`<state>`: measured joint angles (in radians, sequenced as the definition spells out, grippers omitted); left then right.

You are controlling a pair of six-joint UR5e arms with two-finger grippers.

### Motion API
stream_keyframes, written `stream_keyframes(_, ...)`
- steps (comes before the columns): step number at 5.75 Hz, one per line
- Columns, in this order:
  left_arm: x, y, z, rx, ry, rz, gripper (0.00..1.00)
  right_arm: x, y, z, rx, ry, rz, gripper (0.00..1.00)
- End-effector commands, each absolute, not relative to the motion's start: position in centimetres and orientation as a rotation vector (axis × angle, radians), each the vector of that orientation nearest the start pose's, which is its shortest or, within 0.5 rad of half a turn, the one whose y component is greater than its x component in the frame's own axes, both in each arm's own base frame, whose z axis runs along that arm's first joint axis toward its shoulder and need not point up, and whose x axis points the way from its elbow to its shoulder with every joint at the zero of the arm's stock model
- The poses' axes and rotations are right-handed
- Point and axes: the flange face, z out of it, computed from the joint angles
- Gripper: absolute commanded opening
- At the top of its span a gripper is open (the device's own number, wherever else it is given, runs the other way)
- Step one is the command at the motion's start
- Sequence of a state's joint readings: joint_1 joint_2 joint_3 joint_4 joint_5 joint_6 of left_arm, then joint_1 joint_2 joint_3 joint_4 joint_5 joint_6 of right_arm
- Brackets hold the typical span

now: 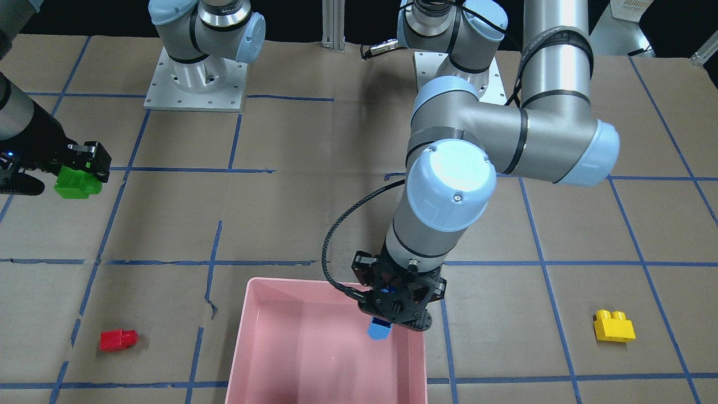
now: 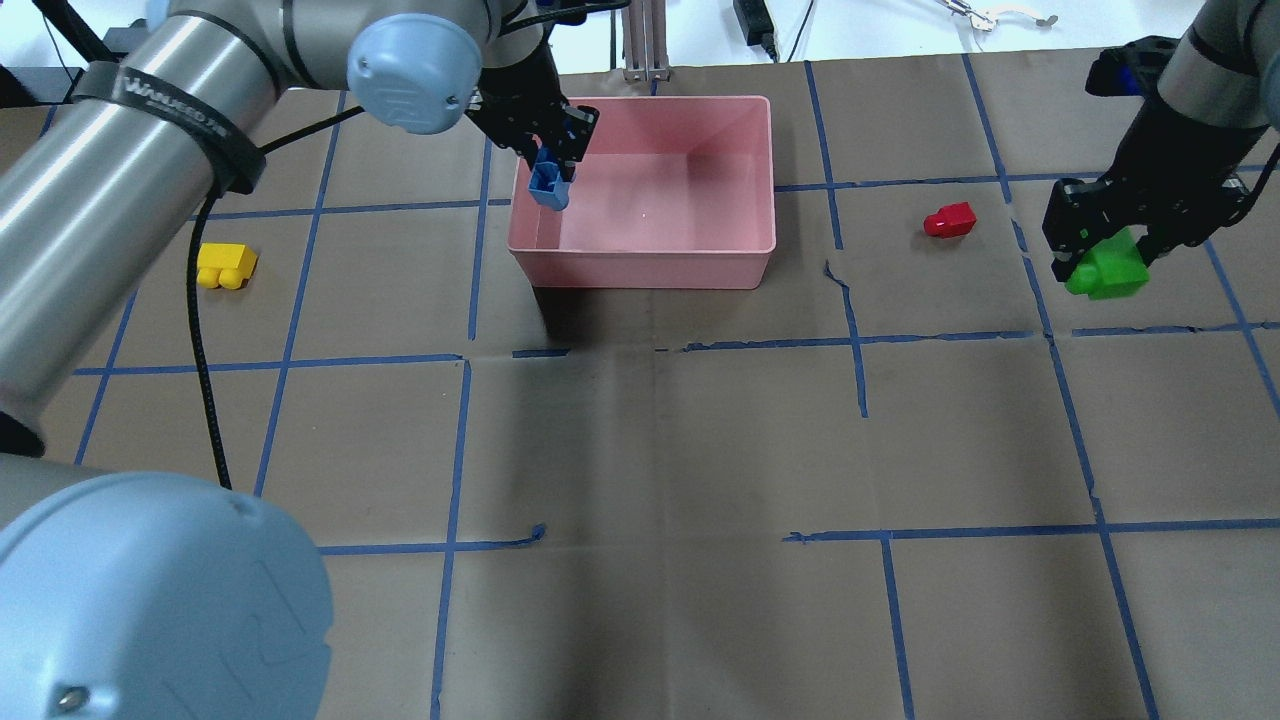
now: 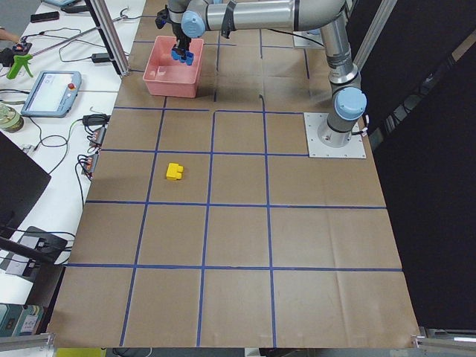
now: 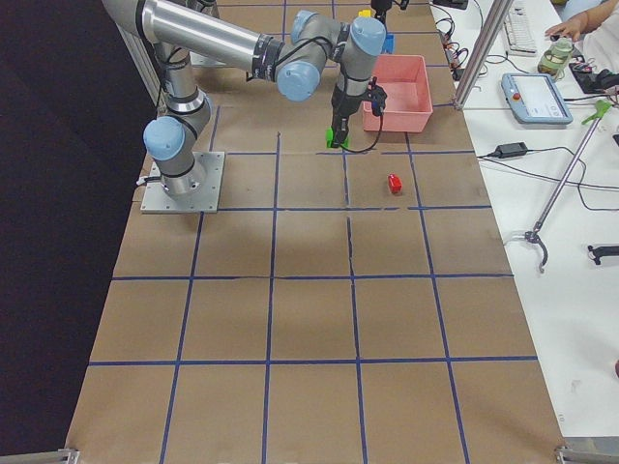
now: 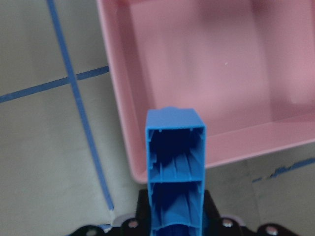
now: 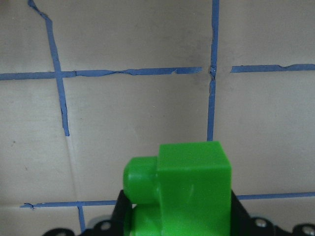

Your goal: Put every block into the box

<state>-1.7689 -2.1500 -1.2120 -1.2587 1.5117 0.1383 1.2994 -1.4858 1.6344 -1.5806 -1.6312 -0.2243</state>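
- Left gripper (image 2: pixel 553 160) pinches the long, hollow blue block (image 2: pixel 547 190) over the smooth pink box (image 2: pixel 640 268), top middle.
- Right gripper (image 2: pixel 1090 250) grips the bumpy green block (image 2: pixel 1108 272), upper right.

Box (image 2: pixel 670 215) on the table (image 2: pixel 650 450), at the side far from the robot's base. Left pincer (image 2: pixel 555 160) above the box's left side, holding the first block (image 2: pixel 547 190). Second block (image 2: pixel 226 267) on the table, left of the box; third block (image 2: pixel 950 220) right of it. Farther right, right pincer (image 2: pixel 1105 245) holding the fourth block (image 2: pixel 1106 272).
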Motion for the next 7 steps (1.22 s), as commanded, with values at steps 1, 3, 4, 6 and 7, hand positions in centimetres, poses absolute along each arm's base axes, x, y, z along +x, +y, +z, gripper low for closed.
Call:
stream_keyframes(1, -30.7, -69.6, 29.2, 0.595, 3.143, -0.175, 0.16, 0.8, -52.2, 42.7, 0.098, 3.144, 0.198, 0.49)
stream_keyframes(3, -29.9, -69.3, 32.7, 0.591, 3.131, -0.236, 0.99, 1.2, -52.3, 42.9, 0.115, 3.142, 0.189, 0.49)
stream_keyframes(4, -27.1, -69.3, 34.9, 0.531, 3.133, -0.272, 0.99, 1.2, -52.5, 42.6, 0.115, 3.139, 0.196, 0.49)
stream_keyframes(6, -14.2, -70.2, 38.7, 0.241, 3.15, -0.298, 0.99, 3.8, -54.1, 42.7, 0.16, 3.124, 0.16, 0.49)
stream_keyframes(7, -6.7, -69.6, 38.8, 0.085, 3.152, -0.279, 0.99, 8.3, -56.5, 42.7, 0.161, 3.132, 0.145, 0.49)
